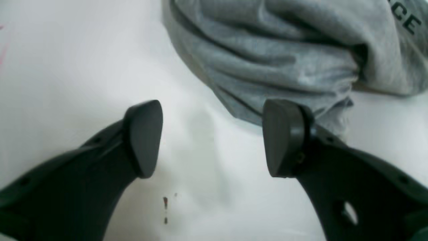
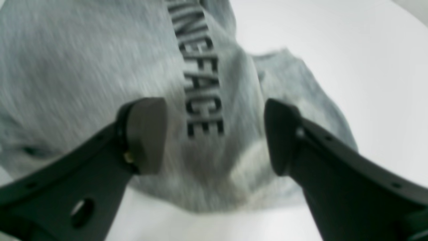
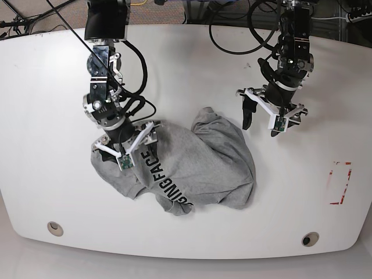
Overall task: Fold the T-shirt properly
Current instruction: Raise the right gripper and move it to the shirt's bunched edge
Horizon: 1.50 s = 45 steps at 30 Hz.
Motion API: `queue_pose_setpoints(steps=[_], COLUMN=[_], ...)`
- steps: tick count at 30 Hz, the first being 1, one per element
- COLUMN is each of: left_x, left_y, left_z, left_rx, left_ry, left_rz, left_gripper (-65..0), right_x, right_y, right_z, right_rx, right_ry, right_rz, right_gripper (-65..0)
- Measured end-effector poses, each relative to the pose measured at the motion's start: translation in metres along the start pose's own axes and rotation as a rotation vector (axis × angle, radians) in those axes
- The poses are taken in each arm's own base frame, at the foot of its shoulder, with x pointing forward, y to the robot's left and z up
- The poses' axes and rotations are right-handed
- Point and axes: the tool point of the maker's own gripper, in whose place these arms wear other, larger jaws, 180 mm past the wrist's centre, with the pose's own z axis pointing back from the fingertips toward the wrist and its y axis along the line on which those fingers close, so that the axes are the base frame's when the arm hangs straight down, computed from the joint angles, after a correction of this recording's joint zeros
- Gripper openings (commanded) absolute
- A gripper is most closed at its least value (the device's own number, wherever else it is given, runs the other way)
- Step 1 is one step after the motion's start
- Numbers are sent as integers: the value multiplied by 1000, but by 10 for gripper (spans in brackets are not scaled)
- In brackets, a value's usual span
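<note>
Only readable text anywhere was the black block lettering on the grey T-shirt (image 3: 197, 157). From the base view it ran diagonally down the crumpled front, and I could make out "ING FACE", with whatever came before it lost in a fold. The right wrist view had the same print running top to bottom, a bit blurry, ending clearly in "FACE" (image 2: 202, 100) with "N" and "G"-looking letters above. The left wrist view only caught the tail end, "CE" (image 1: 406, 18), at the top right corner of the cloth. Nothing legible on the desk (image 3: 52, 87) or the red marks (image 3: 342, 183) near its edge.
</note>
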Motion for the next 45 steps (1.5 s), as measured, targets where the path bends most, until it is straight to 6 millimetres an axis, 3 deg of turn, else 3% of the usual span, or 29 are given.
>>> queue_pose_setpoints(steps=[4,13,20,30,36,45], left_x=[-2,3,0,-1,-5,-7], left_y=[0,1,-6,-8,-6,-6], left_z=[0,-4,-6,-9,-9,-9], left_rx=[0,0,-44,-38,-28,-25], left_ry=[7,-3,11,14,29,38], left_rz=[1,-2,-22,-12,-5,2], left_gripper=[-212,-211,-209,-208,-207,-206], right_x=[-13,-18,-46,-61,-86,-87], right_y=[-1,11,1,-13,-16,-15], right_z=[9,33,44,43,38,34], right_rx=[-12,-8,-34,-62,-66,-59], right_ry=[23,-5,53,70,137,141], right_rz=[2,-10,-29,-79,-107,-106], right_gripper=[-183,-210,-209,-209,-208,-206])
